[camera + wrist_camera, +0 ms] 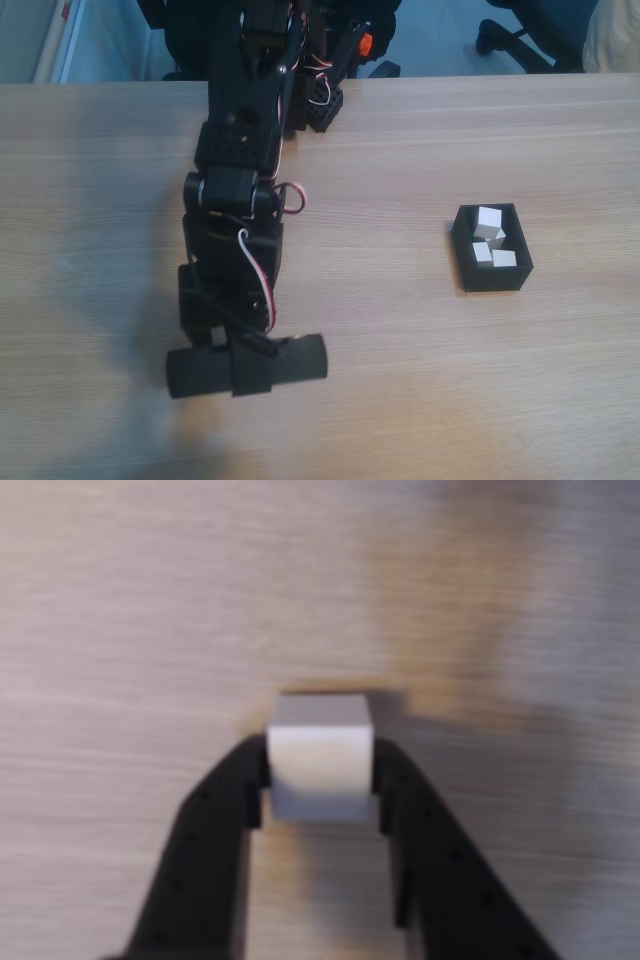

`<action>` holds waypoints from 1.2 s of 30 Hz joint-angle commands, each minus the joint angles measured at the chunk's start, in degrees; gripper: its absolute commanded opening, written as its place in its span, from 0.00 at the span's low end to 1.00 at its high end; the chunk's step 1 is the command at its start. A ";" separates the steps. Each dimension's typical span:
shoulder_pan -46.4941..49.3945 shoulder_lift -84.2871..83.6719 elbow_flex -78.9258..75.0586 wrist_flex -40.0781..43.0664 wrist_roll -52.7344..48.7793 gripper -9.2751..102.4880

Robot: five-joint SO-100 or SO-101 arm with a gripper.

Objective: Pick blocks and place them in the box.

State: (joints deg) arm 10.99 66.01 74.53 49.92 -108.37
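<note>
While black pincer [320, 780] grips matte white cube [320, 760] above woodgrain table [120, 600], thin-walled black box [492, 278] holds cubes.

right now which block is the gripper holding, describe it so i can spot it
Start at the black arm on the wooden table, far from the black box. Between the gripper fingers sits one white block; the other blocks lie in the box.

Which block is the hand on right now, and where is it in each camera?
Fixed view: hidden under the arm at lower left; four other blocks lie in the box.
Wrist view: block at centre, clamped in the hand.
Shared landmark: the wooden table.
</note>
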 commanded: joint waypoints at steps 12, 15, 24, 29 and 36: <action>-22.41 39.55 28.39 -2.37 11.51 0.11; -29.53 42.89 29.44 -1.32 15.73 0.11; -45.00 42.36 25.93 -2.55 21.18 0.11; -49.13 39.81 24.26 -4.39 23.12 0.11; -50.62 34.28 18.72 -3.25 25.49 0.12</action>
State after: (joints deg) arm -39.11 100.72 97.82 46.58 -83.50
